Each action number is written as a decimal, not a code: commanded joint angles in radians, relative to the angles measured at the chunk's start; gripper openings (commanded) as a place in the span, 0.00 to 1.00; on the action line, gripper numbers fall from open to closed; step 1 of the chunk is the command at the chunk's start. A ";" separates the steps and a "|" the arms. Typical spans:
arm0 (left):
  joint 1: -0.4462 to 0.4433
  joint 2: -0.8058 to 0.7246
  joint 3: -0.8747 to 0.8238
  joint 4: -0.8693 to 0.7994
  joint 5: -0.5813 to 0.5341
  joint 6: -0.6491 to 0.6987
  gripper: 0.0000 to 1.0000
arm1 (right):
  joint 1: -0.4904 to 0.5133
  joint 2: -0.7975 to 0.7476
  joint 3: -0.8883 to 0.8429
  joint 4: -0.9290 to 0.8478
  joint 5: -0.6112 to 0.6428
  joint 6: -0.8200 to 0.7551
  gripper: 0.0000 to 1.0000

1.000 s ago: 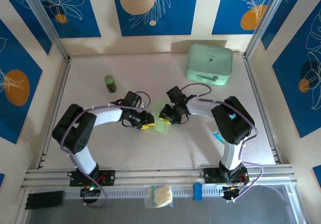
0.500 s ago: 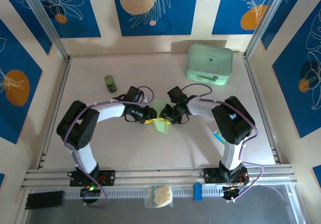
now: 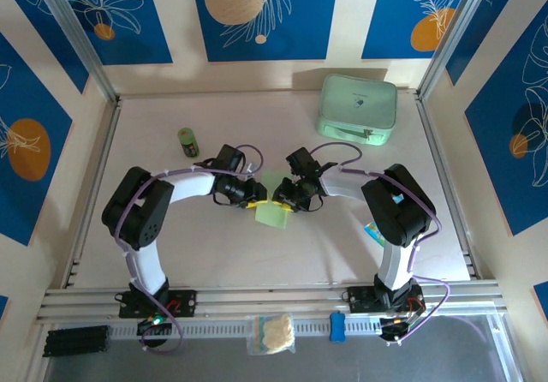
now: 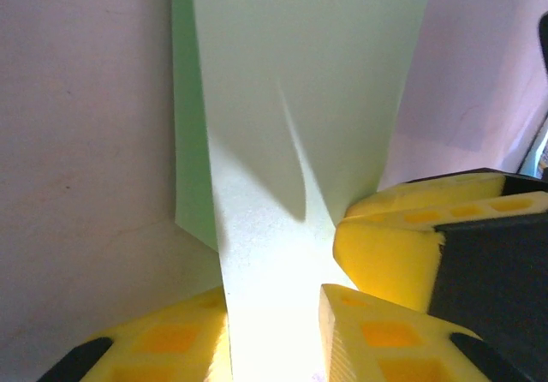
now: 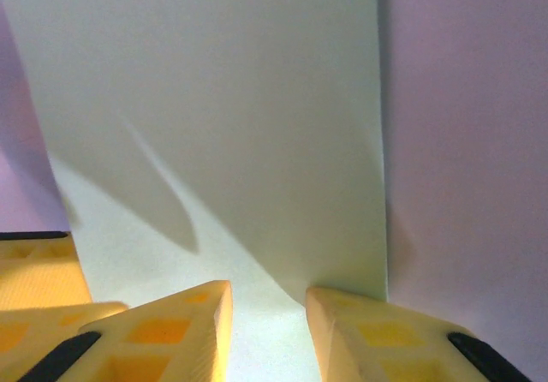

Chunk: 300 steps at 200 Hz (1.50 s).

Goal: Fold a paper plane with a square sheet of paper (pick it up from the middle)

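Left claw [image 3: 254, 200] sits closer in than before, tip-to-tip w/ right claw [image 3: 277, 199] over square sheet of paper [image 3: 272, 216]. Both part-open astride it; yr centre pinch pending.

The yellow-fingered left gripper [image 3: 257, 200] is closing in sideways on the yellow-fingered right gripper [image 3: 279, 199], the space between the two shrinking; its jaws are narrowing, a gap still between them; the thin pale green square sheet of paper [image 3: 272, 216] is still a tall patch between the grippers, showing both behind and in front of their fingertips.
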 commanded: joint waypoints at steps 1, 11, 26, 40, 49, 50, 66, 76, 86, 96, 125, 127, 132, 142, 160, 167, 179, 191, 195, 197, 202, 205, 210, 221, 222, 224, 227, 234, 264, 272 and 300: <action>0.014 0.021 0.031 -0.008 0.020 0.016 0.28 | -0.006 0.044 -0.056 -0.043 0.059 -0.042 0.32; 0.017 0.028 0.035 -0.004 0.023 0.014 0.27 | -0.004 0.037 -0.062 -0.007 0.030 -0.094 0.29; 0.025 0.039 0.034 0.012 0.042 0.002 0.23 | 0.000 0.020 -0.065 0.020 0.030 -0.166 0.29; 0.032 0.043 0.026 0.035 0.055 -0.015 0.21 | -0.001 0.002 -0.061 0.026 0.046 -0.227 0.28; 0.037 0.043 0.018 0.048 0.062 -0.024 0.19 | -0.006 -0.010 -0.060 0.030 0.051 -0.260 0.29; 0.038 0.043 0.018 0.050 0.063 -0.024 0.19 | -0.007 -0.011 -0.060 0.031 0.051 -0.265 0.29; 0.039 0.043 0.010 0.067 0.076 -0.038 0.17 | -0.018 -0.038 -0.062 0.060 0.029 -0.319 0.29; 0.039 0.043 0.007 0.077 0.083 -0.047 0.14 | -0.018 -0.052 -0.060 0.073 0.016 -0.355 0.30; 0.040 0.041 0.004 0.081 0.085 -0.053 0.11 | -0.020 -0.067 -0.055 0.072 0.025 -0.380 0.32; 0.040 0.036 0.000 0.081 0.081 -0.059 0.09 | -0.020 -0.085 -0.053 0.071 0.041 -0.402 0.33; 0.039 0.007 -0.024 0.106 0.065 -0.106 0.06 | -0.013 -0.171 -0.082 0.097 0.114 -0.463 0.47; 0.040 0.005 -0.026 0.107 0.064 -0.109 0.06 | -0.011 -0.180 -0.085 0.101 0.120 -0.468 0.48; 0.039 -0.003 -0.030 0.111 0.060 -0.116 0.06 | -0.006 -0.200 -0.096 0.110 0.136 -0.479 0.51; 0.040 -0.022 -0.038 0.117 0.047 -0.131 0.05 | 0.006 -0.237 -0.118 0.128 0.177 -0.509 0.55; 0.039 -0.051 -0.059 0.136 0.025 -0.174 0.05 | 0.033 -0.297 -0.169 0.171 0.263 -0.559 0.60; 0.039 -0.061 -0.069 0.153 0.024 -0.196 0.05 | 0.050 -0.319 -0.195 0.192 0.301 -0.582 0.61; 0.039 -0.074 -0.088 0.187 0.025 -0.236 0.05 | 0.077 -0.354 -0.237 0.239 0.346 -0.628 0.61; 0.039 -0.085 -0.104 0.222 0.029 -0.274 0.05 | 0.106 -0.383 -0.270 0.263 0.389 -0.671 0.61; 0.039 -0.089 -0.107 0.227 0.031 -0.287 0.05 | 0.117 -0.392 -0.283 0.270 0.408 -0.681 0.61; 0.039 -0.090 -0.108 0.230 0.031 -0.292 0.05 | 0.122 -0.398 -0.287 0.274 0.413 -0.688 0.61; 0.039 -0.093 -0.110 0.235 0.032 -0.302 0.05 | 0.137 -0.411 -0.304 0.290 0.429 -0.702 0.60; 0.039 -0.094 -0.111 0.237 0.032 -0.307 0.05 | 0.143 -0.420 -0.313 0.299 0.438 -0.711 0.60; 0.040 -0.096 -0.111 0.241 0.034 -0.316 0.05 | 0.159 -0.432 -0.326 0.312 0.453 -0.723 0.61; 0.039 -0.098 -0.112 0.243 0.037 -0.334 0.05 | 0.185 -0.450 -0.342 0.324 0.480 -0.733 0.61; 0.039 -0.098 -0.111 0.243 0.038 -0.335 0.05 | 0.187 -0.452 -0.342 0.324 0.481 -0.734 0.62; 0.039 -0.097 -0.111 0.241 0.038 -0.337 0.05 | 0.190 -0.454 -0.344 0.324 0.486 -0.734 0.62; 0.039 -0.097 -0.109 0.238 0.039 -0.342 0.05 | 0.197 -0.457 -0.345 0.325 0.494 -0.734 0.62; 0.039 -0.097 -0.108 0.234 0.040 -0.348 0.05 | 0.217 -0.461 -0.348 0.326 0.514 -0.737 0.63; 0.039 -0.093 -0.096 0.211 0.040 -0.366 0.05 | 0.320 -0.437 -0.341 0.340 0.626 -0.775 0.68; 0.040 -0.091 -0.096 0.211 0.041 -0.370 0.05 | 0.344 -0.418 -0.333 0.345 0.653 -0.788 0.69; 0.039 -0.089 -0.091 0.208 0.046 -0.372 0.05 | 0.404 -0.331 -0.303 0.374 0.727 -0.839 0.69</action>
